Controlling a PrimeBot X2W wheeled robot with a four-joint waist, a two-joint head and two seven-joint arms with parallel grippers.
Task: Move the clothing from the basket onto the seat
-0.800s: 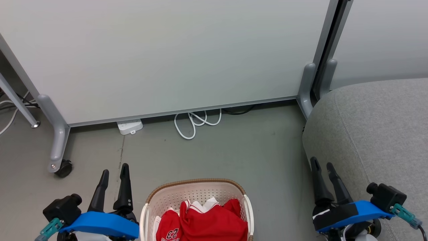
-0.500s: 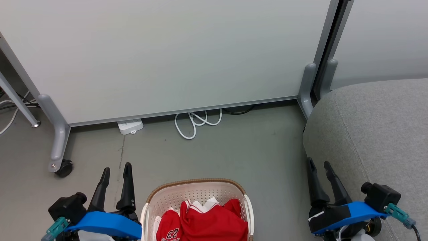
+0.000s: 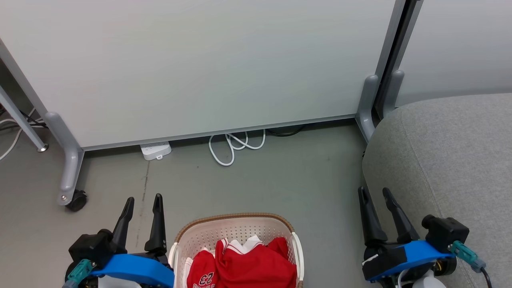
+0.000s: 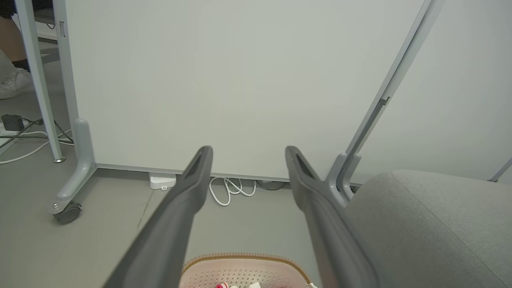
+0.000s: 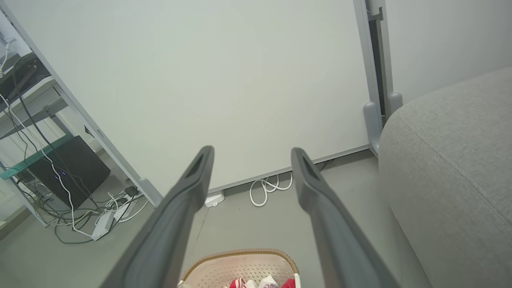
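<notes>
The red clothing [image 3: 244, 266] lies heaped in the basket [image 3: 232, 218] on the floor [image 3: 280, 180], with the grey seat [image 3: 452, 152] off to its right. The left tool [image 3: 143, 199] and the right tool [image 3: 374, 190] flank the basket, both spread wide and holding nothing.

Clothing [image 3: 248, 266] in basket [image 3: 235, 231]; left tool [image 3: 144, 197], right tool [image 3: 373, 189] spread, empty; seat [image 3: 452, 160] at right.
</notes>
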